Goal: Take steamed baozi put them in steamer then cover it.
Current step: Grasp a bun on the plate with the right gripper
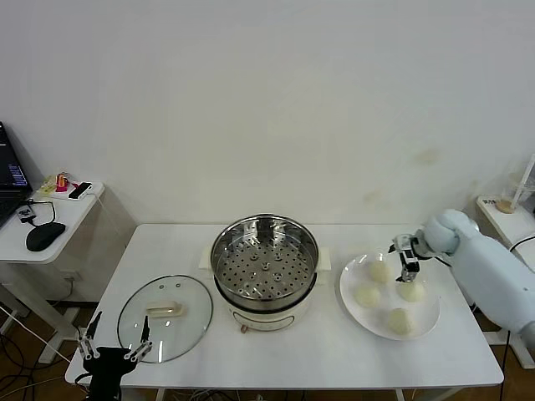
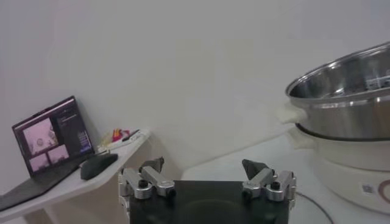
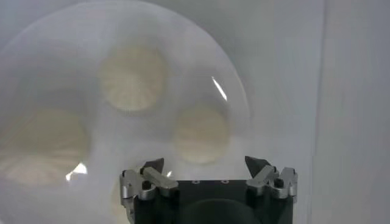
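Right end effector (image 1: 407, 269), open and empty, hovers over my plate (image 1: 428, 324) of baozi (image 1: 368, 296); left end effector (image 1: 114, 334), open, idles beside lid (image 1: 165, 316).

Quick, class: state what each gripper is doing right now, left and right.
Left gripper: open, empty, at the table's near edge by the cover.
Right gripper: open, empty, over the baozi on the plate.

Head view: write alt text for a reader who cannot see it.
The right gripper hangs open over four baozi on a white plate. Mid-table, the steamer stands uncovered and empty, its glass lid flat on the table to its left, the left gripper open nearby.
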### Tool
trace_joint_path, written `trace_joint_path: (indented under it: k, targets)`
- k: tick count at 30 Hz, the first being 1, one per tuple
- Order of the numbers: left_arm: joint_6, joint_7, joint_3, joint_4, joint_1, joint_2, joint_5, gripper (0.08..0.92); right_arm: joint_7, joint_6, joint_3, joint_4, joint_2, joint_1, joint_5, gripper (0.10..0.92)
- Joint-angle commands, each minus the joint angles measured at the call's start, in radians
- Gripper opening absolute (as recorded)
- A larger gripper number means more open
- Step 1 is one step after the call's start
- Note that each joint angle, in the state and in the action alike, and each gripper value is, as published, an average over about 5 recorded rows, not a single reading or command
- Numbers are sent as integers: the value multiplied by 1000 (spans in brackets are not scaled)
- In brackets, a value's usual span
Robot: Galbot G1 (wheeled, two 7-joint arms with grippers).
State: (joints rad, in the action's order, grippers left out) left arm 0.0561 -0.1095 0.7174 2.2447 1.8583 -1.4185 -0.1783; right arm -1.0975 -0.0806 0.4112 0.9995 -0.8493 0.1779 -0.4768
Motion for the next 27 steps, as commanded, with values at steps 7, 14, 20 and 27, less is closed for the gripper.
trace_joint_path:
  k: [7, 14, 20, 27]
  targets:
    - [0, 1, 10, -14, -9, 5, -2, 823, 23, 2, 66, -137, -87, -44, -28, 823]
    - [-1, 0, 6, -19, -15, 4, -2, 823, 39, -2, 60, -150, -101, -39, -23, 788]
    - [-2, -1, 5, -20, -14, 1, -4, 823, 30, -1, 60, -145, -99, -37, -19, 683]
    - [-2, -1, 5, -13, -8, -2, -4, 823, 7, 2, 65, -109, -68, -58, 6, 643]
